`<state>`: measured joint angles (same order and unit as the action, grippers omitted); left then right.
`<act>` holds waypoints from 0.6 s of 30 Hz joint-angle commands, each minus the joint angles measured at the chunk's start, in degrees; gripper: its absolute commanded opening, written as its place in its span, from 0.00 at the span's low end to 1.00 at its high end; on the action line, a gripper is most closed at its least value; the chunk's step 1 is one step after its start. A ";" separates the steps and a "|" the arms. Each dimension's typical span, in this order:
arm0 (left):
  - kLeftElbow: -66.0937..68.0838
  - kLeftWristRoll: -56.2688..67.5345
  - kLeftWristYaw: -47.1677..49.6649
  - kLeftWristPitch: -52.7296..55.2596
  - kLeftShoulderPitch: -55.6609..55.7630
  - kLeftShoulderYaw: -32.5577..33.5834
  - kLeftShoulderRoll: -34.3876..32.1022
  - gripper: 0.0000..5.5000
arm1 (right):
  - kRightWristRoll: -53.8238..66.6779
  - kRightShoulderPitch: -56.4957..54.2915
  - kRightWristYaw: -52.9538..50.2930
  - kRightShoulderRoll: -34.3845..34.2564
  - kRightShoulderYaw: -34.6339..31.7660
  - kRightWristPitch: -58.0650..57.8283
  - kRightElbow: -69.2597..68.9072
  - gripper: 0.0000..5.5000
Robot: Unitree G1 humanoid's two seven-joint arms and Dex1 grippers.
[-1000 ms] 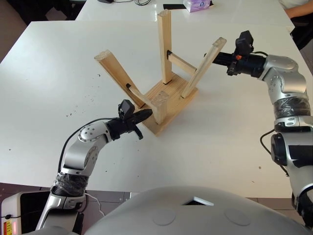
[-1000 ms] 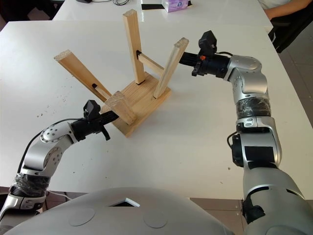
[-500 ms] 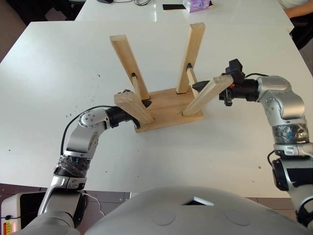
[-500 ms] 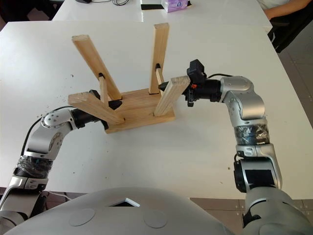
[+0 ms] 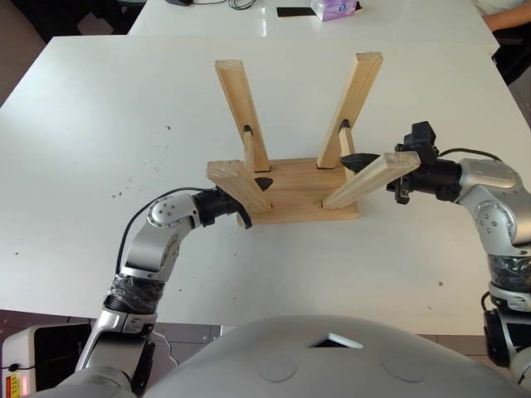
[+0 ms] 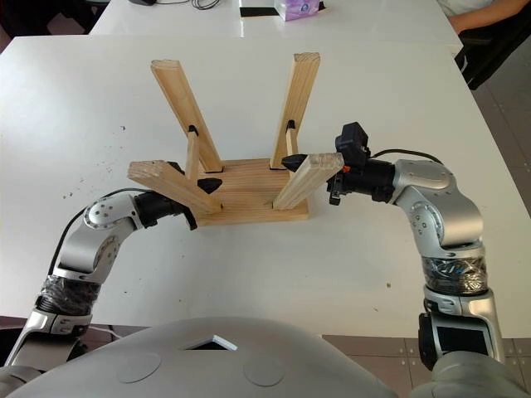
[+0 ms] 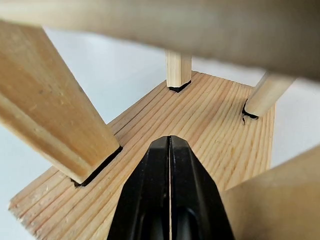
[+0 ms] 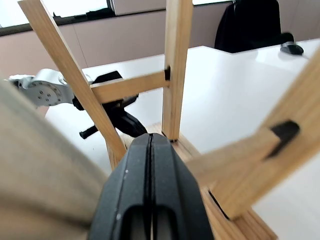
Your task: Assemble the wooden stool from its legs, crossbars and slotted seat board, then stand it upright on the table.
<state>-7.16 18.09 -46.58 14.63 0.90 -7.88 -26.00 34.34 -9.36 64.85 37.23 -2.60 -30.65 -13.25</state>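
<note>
The wooden stool lies upside down on the white table [image 5: 99, 108], its seat board [image 5: 299, 197] flat and four legs pointing up and outward. Short crossbars [image 5: 250, 148] join the legs on each side. My left gripper [image 5: 264, 183] is shut, its tip under the near left leg [image 5: 235, 182] just above the seat board [image 7: 220, 125]. In the left wrist view the shut gripper [image 7: 170, 141] holds nothing. My right gripper [image 5: 353, 159] is also shut, poking in between the far right leg [image 5: 354, 104] and the near right leg [image 5: 365, 178]. The right wrist view shows the gripper [image 8: 150, 138] closed on nothing.
A tissue box [image 5: 335, 8] and cables lie on a second table behind. Dark specks [image 5: 133, 178] dot the table to the left. Bare tabletop surrounds the stool, with the front edge [image 5: 332, 327] close to me.
The stool has turned and slid toward me and to the right, and its seat now lies flat. Both grippers moved along with it, the right one coming nearer and lower.
</note>
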 commanded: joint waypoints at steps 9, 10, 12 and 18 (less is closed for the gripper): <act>-8.27 5.72 2.98 4.19 -9.03 17.34 -7.08 0.00 | -3.24 0.19 -6.32 5.42 -9.03 2.38 6.38 0.00; -8.14 5.84 2.66 4.45 -10.17 19.09 -8.28 0.00 | -5.95 1.53 -6.09 6.35 -7.43 4.20 7.09 0.00; -5.95 4.97 0.39 3.58 -12.50 20.74 -11.03 0.00 | -11.39 4.68 -6.65 6.77 -4.06 8.29 8.81 0.00; -2.31 0.50 -4.38 -0.66 -17.14 13.95 -11.92 0.00 | -18.98 14.23 -10.14 2.27 4.41 14.61 6.70 0.00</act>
<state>-8.99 19.58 -49.68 15.31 -15.46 8.88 -38.54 17.06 2.39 55.33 40.22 -0.21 -17.65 -4.31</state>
